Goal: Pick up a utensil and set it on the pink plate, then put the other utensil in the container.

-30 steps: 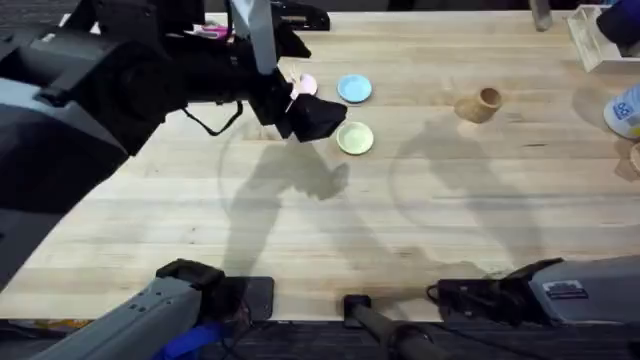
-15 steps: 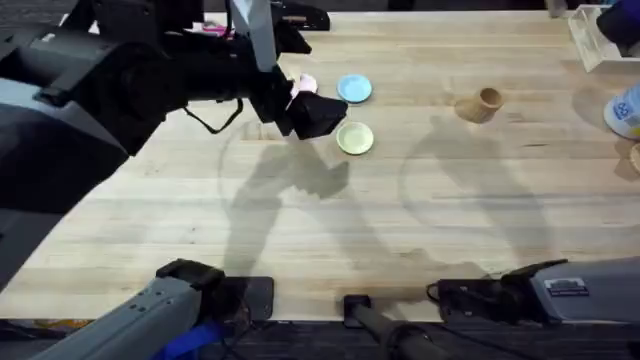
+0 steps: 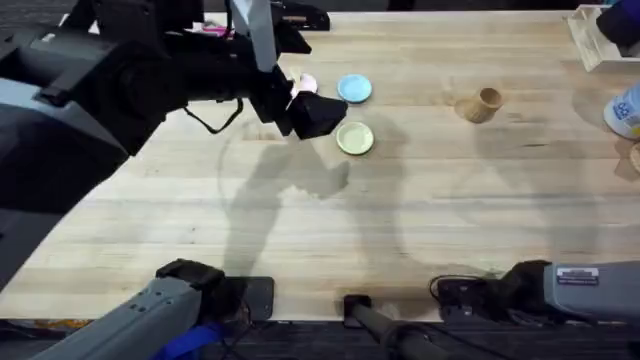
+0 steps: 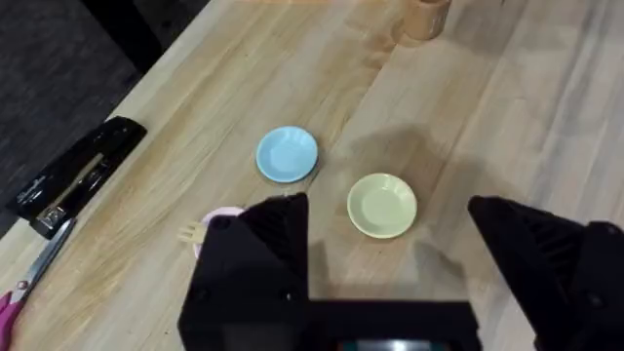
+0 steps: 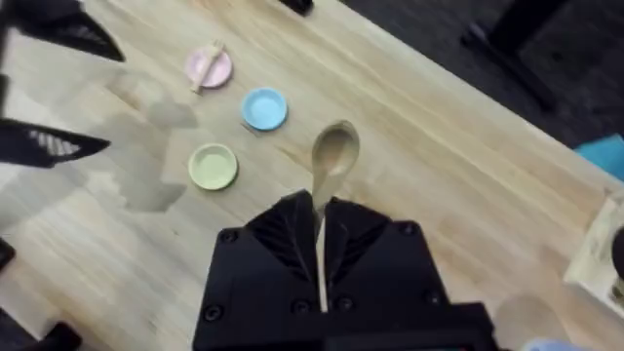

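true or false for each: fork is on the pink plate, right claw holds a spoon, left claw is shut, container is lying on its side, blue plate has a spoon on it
1. A wooden fork lies across the pink plate. True.
2. The right claw is shut on a wooden spoon. True.
3. The left claw is shut. False: its fingers stand wide apart, holding nothing.
4. The container is lying on its side. False: its mouth faces up in the overhead view.
5. The blue plate has a spoon on it. False: it is bare.
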Robot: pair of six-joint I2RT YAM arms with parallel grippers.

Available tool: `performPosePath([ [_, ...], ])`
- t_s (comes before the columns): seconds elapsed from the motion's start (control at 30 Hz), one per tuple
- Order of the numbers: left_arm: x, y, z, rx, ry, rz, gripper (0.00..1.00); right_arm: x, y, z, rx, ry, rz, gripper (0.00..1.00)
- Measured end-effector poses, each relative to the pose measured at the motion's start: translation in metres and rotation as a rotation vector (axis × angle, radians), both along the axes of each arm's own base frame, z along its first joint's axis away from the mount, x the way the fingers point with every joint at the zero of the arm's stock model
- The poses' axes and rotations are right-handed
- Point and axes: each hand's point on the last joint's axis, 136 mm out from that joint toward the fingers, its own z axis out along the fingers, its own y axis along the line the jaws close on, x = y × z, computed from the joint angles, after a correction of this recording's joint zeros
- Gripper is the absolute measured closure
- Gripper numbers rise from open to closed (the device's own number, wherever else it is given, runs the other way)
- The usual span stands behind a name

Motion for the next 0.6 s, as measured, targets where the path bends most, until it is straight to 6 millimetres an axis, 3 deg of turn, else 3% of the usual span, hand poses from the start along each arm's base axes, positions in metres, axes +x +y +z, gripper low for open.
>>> performPosePath([
  [0.3,0.000,0.000,0.000,0.000,0.000,0.000,0.007,0.003,-0.027,0.016,0.022,-0.190,0.147,0.968],
  [0.6,0.000,0.000,0.000,0.000,0.000,0.000,0.007,0.042,-0.042,-0.016,0.031,-0.190,0.270,0.968],
])
